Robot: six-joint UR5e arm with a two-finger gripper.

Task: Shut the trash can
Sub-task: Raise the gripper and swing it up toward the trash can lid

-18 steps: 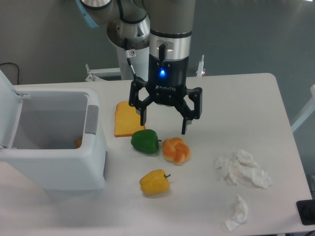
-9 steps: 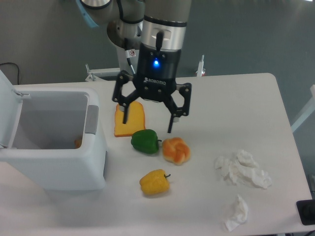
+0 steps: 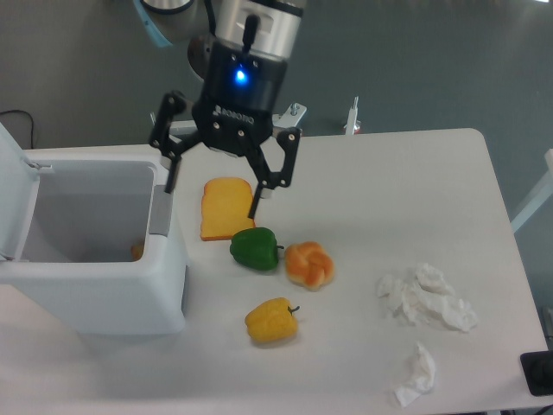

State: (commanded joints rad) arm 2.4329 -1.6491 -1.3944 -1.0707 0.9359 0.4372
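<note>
The white trash can (image 3: pixel 95 294) stands at the table's left edge with its top open. Its lid (image 3: pixel 13 194) is swung up and back on the far left side, and the grey latch (image 3: pixel 159 210) shows on the right wall. Something small and orange lies inside at the bottom. My gripper (image 3: pixel 212 199) hangs open, tilted, just right of the can's rim, above the slice of toast (image 3: pixel 226 208). One fingertip (image 3: pixel 168 182) is close to the latch. Nothing is between the fingers.
A green pepper (image 3: pixel 254 248), a bread roll (image 3: pixel 309 264) and a yellow pepper (image 3: pixel 272 320) lie in the table's middle. Crumpled tissues (image 3: pixel 428 297) and a smaller wad (image 3: pixel 415 373) lie at the right front. A black object (image 3: pixel 537 373) sits at the right corner.
My gripper has moved left and upward, from over the peppers and roll toward the trash can's right rim, tilting as it went. It stays open. The lid has not moved.
</note>
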